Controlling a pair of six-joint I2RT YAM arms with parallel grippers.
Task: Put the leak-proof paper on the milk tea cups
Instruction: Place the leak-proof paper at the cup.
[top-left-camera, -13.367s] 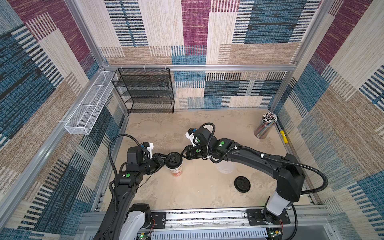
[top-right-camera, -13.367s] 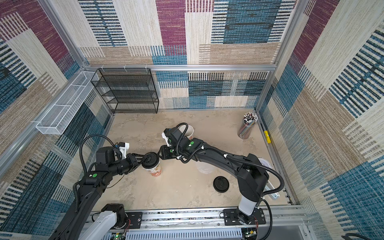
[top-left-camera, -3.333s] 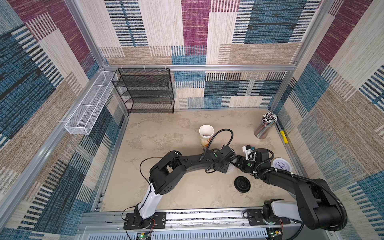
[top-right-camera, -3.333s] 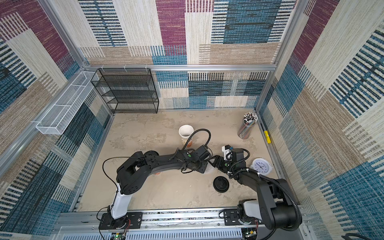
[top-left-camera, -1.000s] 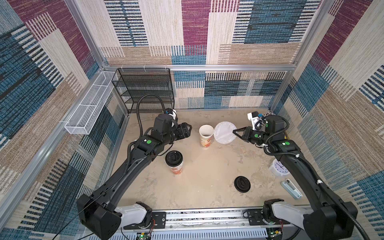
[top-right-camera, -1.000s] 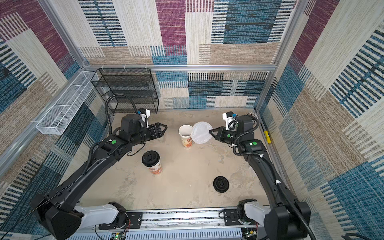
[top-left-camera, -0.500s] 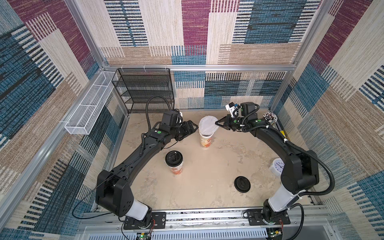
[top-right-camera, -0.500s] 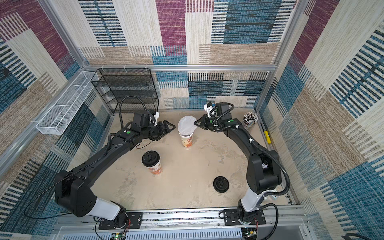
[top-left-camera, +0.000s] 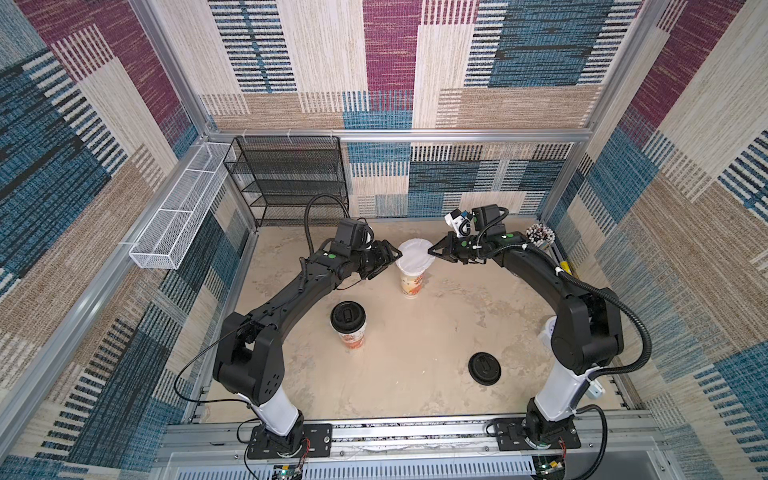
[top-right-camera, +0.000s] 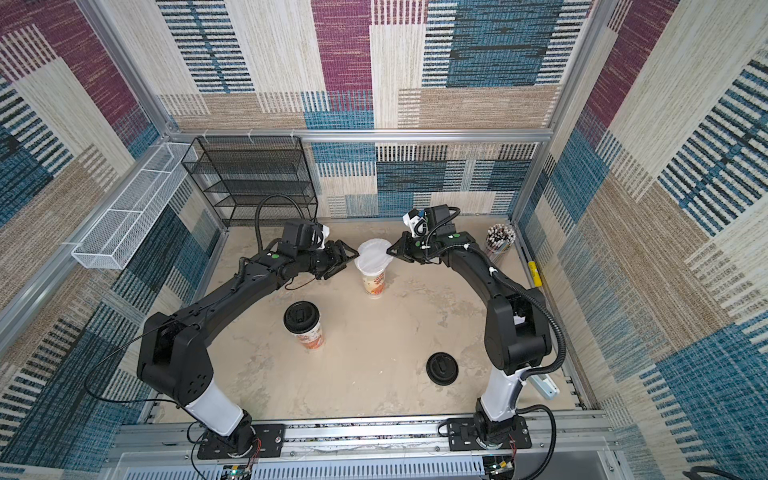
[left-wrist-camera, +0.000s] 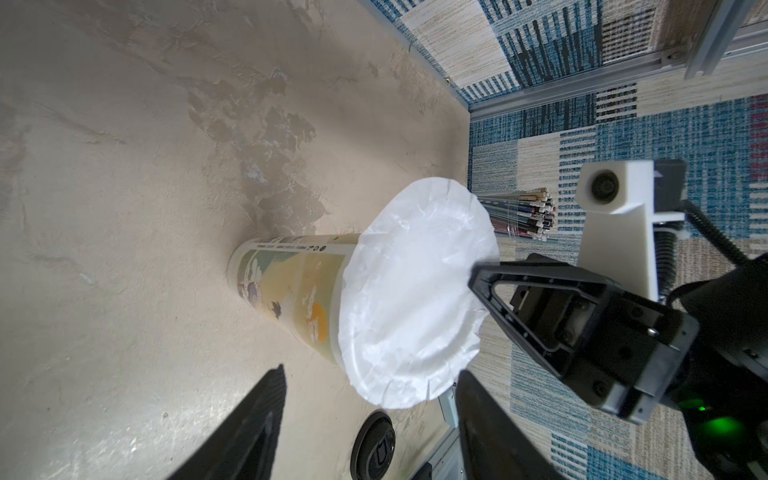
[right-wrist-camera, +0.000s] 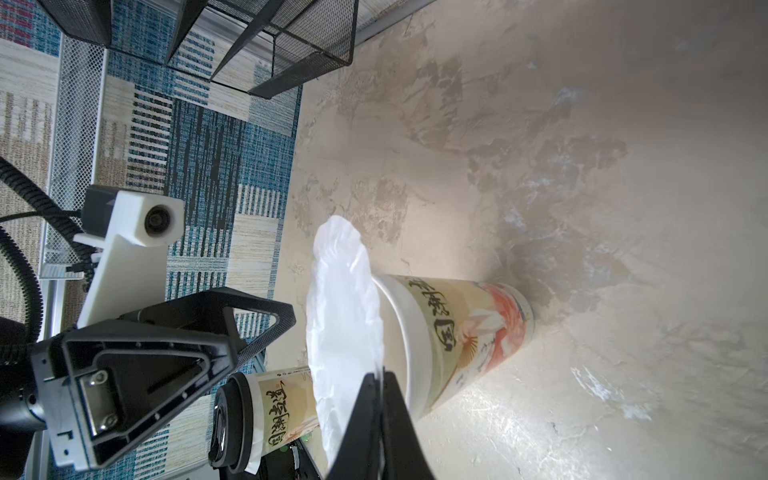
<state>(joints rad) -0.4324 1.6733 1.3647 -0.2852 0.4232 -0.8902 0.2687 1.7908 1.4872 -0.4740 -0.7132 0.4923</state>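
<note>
A thin round paper sheet (top-left-camera: 415, 255) is held over the mouth of the open cup (top-left-camera: 412, 284), which stands upright on the surface (top-left-camera: 415, 374) toward the back. The sheet is not seated flat – in the right wrist view part of its edge stands off from the rim.

The right hand (right-wrist-camera: 380, 376) is closed on the sheet's edge, its fingers pressed together with the paper pinched between them. The left hand (top-left-camera: 384, 262) is spread wide just beside the opposite side of the cup – nothing is held in it.

Nearer the front, a second cup (top-left-camera: 351, 334) is capped with a black lid (top-left-camera: 347, 316), and a loose black lid (top-left-camera: 484, 368) lies on the surface well apart.
</note>
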